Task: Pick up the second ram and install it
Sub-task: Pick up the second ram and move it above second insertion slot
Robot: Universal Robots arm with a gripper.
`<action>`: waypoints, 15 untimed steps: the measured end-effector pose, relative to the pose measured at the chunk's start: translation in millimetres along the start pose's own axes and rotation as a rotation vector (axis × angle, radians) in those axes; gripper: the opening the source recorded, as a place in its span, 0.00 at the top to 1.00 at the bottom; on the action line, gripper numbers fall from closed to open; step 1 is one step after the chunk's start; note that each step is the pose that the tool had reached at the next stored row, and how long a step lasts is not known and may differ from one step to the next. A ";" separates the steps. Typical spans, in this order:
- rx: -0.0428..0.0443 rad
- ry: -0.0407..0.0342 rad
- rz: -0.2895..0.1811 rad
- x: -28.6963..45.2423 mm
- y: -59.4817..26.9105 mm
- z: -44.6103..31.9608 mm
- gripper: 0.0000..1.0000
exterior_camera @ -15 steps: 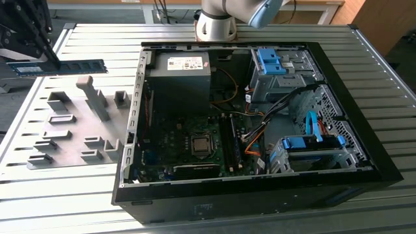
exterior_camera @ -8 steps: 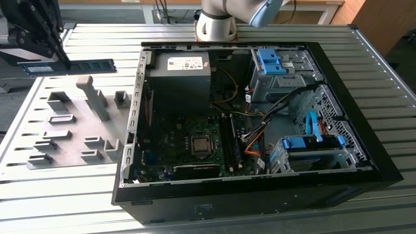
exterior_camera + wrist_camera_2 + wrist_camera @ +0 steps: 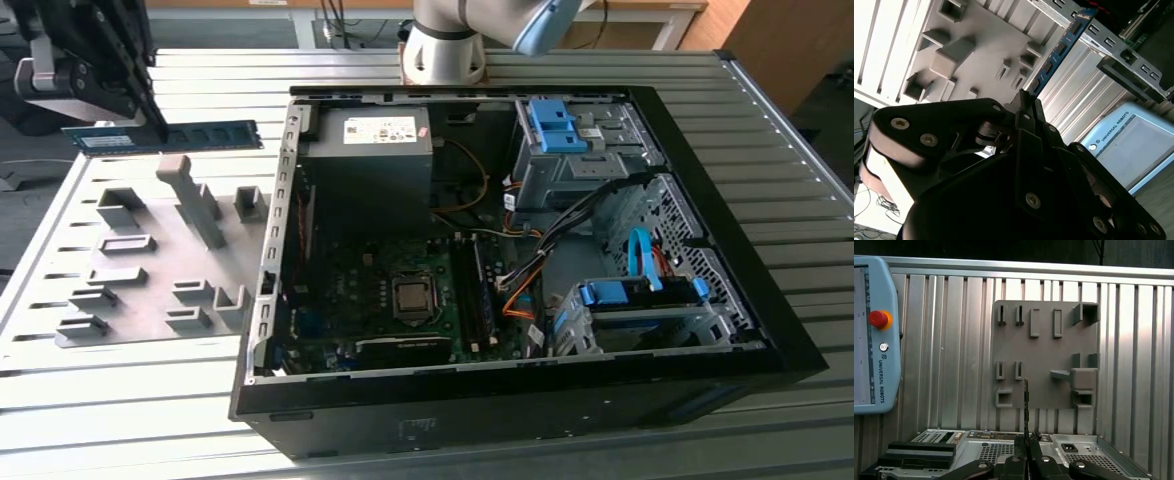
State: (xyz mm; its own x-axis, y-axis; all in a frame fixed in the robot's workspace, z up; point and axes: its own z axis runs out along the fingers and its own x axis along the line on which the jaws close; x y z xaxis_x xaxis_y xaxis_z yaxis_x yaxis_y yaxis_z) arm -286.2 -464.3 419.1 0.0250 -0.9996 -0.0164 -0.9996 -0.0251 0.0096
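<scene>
Holding the second ram (image 3: 214, 135) above grey holder plate (image 3: 147, 260) on worktop, fingers (image 3: 1034, 112) clamped on it. Long axis level, free end twd open PC case (image 3: 534, 400). Edge-on in first wrist view only; held end hidden by gripper (image 3: 144, 125).

A short line of dark capital lettering runs along the rim of the pale blue and grey handheld control pendant (image 3: 874, 340), beside its small round power button. A white printed label (image 3: 380, 129) lies on the grey metal power-supply box (image 3: 360, 175) inside the open black computer case (image 3: 534, 410), its print too small to read. The second ram (image 3: 167, 136), a slim blue circuit-board stick, bears a small pale label, likewise unreadable.
</scene>
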 end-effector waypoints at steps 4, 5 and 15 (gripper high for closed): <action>0.0001 -0.0001 0.000 0.3 -9.8 -0.1 0.86; 0.0001 -0.0001 0.000 0.3 -12.8 -0.1 0.86; 0.0000 -0.0001 0.000 1.1 -41.9 -0.4 0.86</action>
State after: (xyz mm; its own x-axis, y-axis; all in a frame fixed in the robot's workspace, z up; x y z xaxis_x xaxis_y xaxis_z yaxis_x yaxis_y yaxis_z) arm -244.3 -464.3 419.1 0.0250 -0.9996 -0.0165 -0.9996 -0.0252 0.0095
